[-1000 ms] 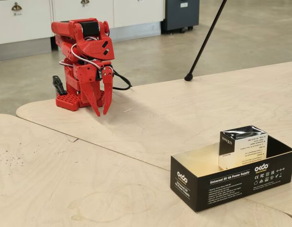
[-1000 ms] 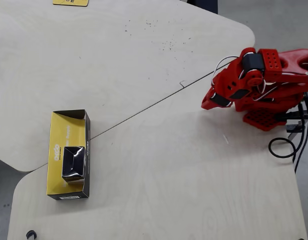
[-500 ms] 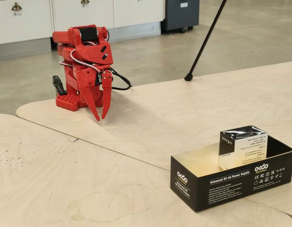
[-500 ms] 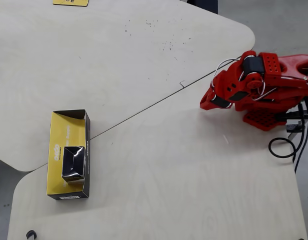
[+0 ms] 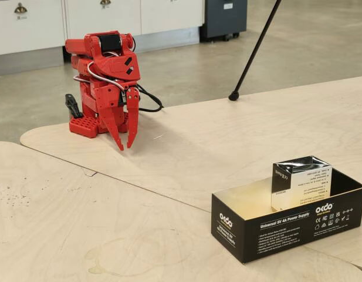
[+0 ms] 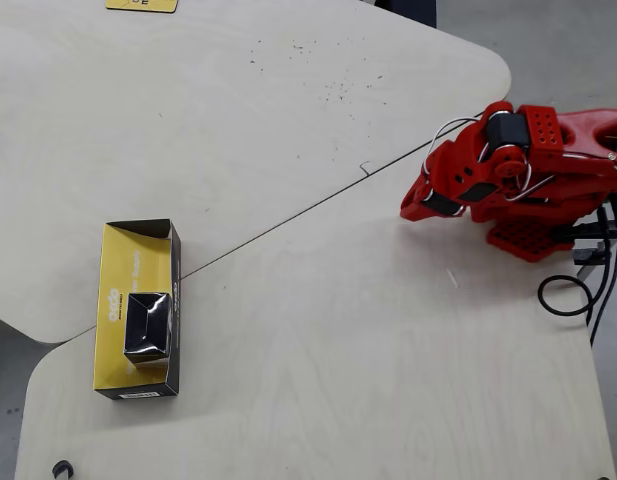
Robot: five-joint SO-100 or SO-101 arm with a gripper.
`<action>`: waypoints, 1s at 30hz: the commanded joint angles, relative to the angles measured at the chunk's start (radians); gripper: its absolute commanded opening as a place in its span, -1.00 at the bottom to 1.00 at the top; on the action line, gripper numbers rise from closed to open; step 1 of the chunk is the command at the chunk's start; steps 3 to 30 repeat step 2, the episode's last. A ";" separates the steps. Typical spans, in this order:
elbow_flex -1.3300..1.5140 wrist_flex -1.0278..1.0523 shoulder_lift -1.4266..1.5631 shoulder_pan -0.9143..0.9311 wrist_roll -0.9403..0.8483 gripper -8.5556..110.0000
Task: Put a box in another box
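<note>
The small black and white box stands upright inside the long black box at the near right of the fixed view. In the overhead view the small box sits in the lower half of the long box, whose inside is yellowish. My red gripper hangs fingertips-down just above the table at the far left, folded against the arm's base. Its tips are nearly together and hold nothing. In the overhead view the gripper is far to the right of both boxes.
A black tripod leg slants down to the back edge of the table. A black cable loops beside the arm's base. A seam runs between the two tabletops. A yellow item lies at the top edge.
Over the first half second the arm settled lower and folded in, bringing the gripper tips slightly down. Since then nothing has moved. The boxes stayed put.
</note>
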 commanded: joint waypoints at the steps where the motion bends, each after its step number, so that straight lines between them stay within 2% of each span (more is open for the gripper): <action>1: 0.003 0.020 0.002 -0.011 0.002 -0.83; 30: 0.003 0.020 0.002 -0.011 0.002 -0.83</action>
